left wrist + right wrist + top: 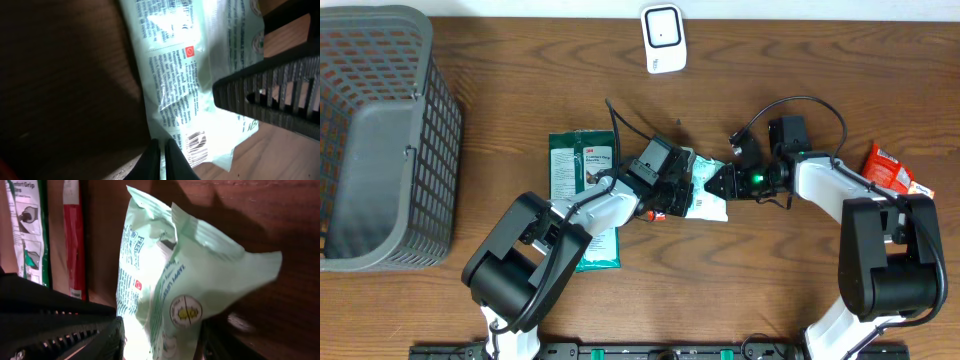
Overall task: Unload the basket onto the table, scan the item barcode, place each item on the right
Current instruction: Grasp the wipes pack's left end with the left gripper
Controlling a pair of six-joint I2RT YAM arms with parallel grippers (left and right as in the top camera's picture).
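Overhead, we see the pale green pouch (708, 203) just past the centre of the bench (770, 290) toward 3 o'clock, caught between both arms. The left gripper (682, 192) meets it from the 9 o'clock side and the right gripper (718, 183) from the 3 o'clock side. From the left wrist, we see that gripper's fingers clenched tight, with only a pale sliver of the pouch's edge pinched between them. The barcode (197, 145) is printed on the pouch just beside them, toward 3 o'clock. From the right wrist, we see the pouch standing upright between that gripper's two fingers, which are still open around its lower part while the crimped top flares out toward 12 o'clock. The white scanner (662, 38) stands at the 12 o'clock edge of the bench, well apart from the pouch. A grey mesh basket (438, 150) fills the 9 o'clock side. A green package (575, 160) lies flat just beside the left arm, partly under it. A red snack pack (888, 170) lies at 3 o'clock, next to the right arm.
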